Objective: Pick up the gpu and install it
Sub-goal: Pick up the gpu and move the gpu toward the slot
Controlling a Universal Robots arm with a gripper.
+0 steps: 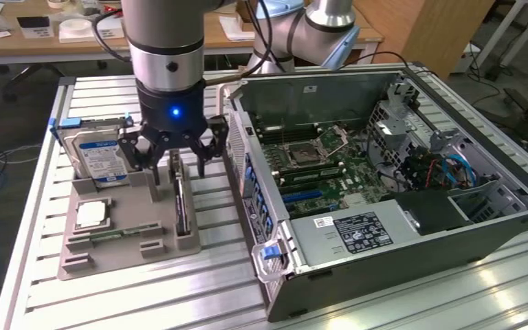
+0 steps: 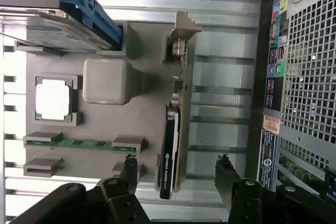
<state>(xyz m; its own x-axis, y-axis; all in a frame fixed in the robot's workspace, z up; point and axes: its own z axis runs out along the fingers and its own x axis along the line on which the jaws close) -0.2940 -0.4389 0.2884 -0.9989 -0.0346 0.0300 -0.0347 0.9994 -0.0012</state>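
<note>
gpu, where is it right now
The gpu stands on edge in the grey tray at the exterior view's left, between the hard drive and the computer case, below the open gripper.

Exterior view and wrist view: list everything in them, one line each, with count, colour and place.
gpu: one, green board with dark face, standing on edge in the tray's slot nearest the case
hard drive: one, silver with blue-white label, upright at the tray's far end in the exterior view
processor chip: one, silver, flat in a tray pocket
memory stick: one, green, in a tray slot
tray: one, grey, on the table beside the case
computer case: one, dark grey, lying open on the exterior view's right
table: one, silver slatted metal, under everything
arm: one, silver and black, above the tray
pincer: one, black, open, a finger on each side of the gpu, not touching it
</note>
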